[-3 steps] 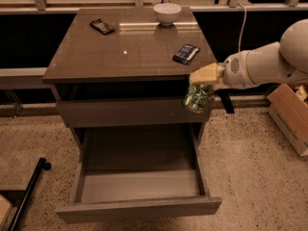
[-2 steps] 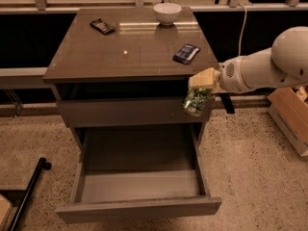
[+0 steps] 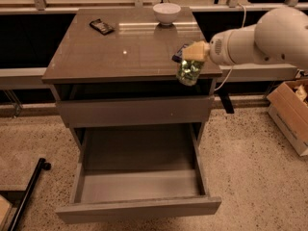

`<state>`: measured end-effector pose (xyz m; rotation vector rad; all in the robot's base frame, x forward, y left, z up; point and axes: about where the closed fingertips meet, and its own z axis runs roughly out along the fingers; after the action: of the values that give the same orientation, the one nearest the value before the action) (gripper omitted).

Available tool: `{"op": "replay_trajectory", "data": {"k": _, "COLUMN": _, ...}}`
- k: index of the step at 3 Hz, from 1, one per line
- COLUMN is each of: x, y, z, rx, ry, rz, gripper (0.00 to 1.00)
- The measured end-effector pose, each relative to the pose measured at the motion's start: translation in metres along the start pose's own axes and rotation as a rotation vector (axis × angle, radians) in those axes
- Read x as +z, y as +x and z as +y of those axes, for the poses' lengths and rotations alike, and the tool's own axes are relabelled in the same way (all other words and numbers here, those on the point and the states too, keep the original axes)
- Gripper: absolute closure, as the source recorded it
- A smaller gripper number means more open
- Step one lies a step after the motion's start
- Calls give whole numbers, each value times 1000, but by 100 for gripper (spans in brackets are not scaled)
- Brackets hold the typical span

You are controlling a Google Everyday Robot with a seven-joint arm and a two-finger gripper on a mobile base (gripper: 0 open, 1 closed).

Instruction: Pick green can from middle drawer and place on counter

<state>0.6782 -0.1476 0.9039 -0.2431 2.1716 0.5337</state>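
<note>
My gripper [image 3: 191, 61] is shut on the green can [image 3: 188, 72] and holds it in the air at the counter's front right edge, about level with the top. The can hangs below the pale fingers [image 3: 194, 51], its lower part in front of the cabinet's dark gap. The counter [image 3: 125, 44] is a glossy grey-brown top. The middle drawer [image 3: 139, 177] stands pulled out below, its floor bare. My white arm [image 3: 260, 37] reaches in from the right.
A white bowl [image 3: 166, 13] stands at the counter's back right. A dark snack packet [image 3: 102, 26] lies at the back left; another dark packet is partly hidden behind my gripper. A cardboard box [image 3: 291, 112] sits on the floor at right. A black bar [image 3: 29, 191] lies lower left.
My gripper has lifted the green can upward and slightly left, from beside the cabinet's upper drawer front to the level of the counter edge.
</note>
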Motion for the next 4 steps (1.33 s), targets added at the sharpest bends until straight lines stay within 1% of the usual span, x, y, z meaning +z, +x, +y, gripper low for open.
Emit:
{"op": "replay_trajectory", "data": {"k": 1, "x": 6, "y": -75, "z": 25, "rx": -196, "ry": 8, "rz": -159, "gripper": 100}}
{"op": "replay_trajectory", "data": {"k": 2, "x": 17, "y": -120, "z": 46, "rx": -307, "ry": -29, "rz": -259, "gripper": 100}}
{"op": "replay_trajectory", "data": {"k": 3, "x": 53, "y": -139, "z": 56, "rx": -350, "ry": -103, "rz": -298, "gripper": 100}}
{"op": "replay_trajectory", "data": {"k": 4, "x": 103, "y": -144, "z": 58, "rx": -343, "ry": -187, "rz": -313, "gripper": 100}}
